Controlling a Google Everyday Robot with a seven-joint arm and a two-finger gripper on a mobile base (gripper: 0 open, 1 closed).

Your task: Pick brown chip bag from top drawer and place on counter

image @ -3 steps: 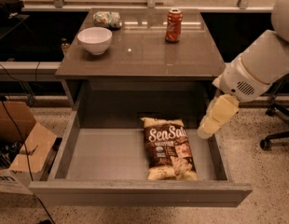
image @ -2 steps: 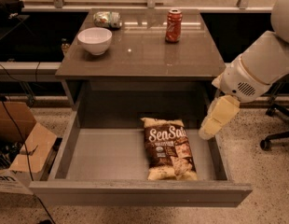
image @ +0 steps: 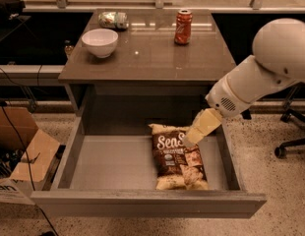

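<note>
The brown chip bag (image: 176,160) lies flat on the floor of the open top drawer (image: 108,167), right of its middle, with the "Sea Salt" lettering facing up. The gripper (image: 193,134), cream coloured on the end of a white arm coming in from the right, hangs over the bag's upper right corner, inside the drawer opening. The grey-brown counter (image: 147,55) lies above and behind the drawer.
On the counter stand a white bowl (image: 100,42) at the left, a red can (image: 183,27) at the back and a green-and-silver packet (image: 113,19) at the back left. A cardboard box (image: 22,146) sits on the floor at the left and a chair base (image: 290,144) at the right.
The gripper has moved left from beside the drawer's right wall to over the bag's upper right corner. The bag has not moved.
</note>
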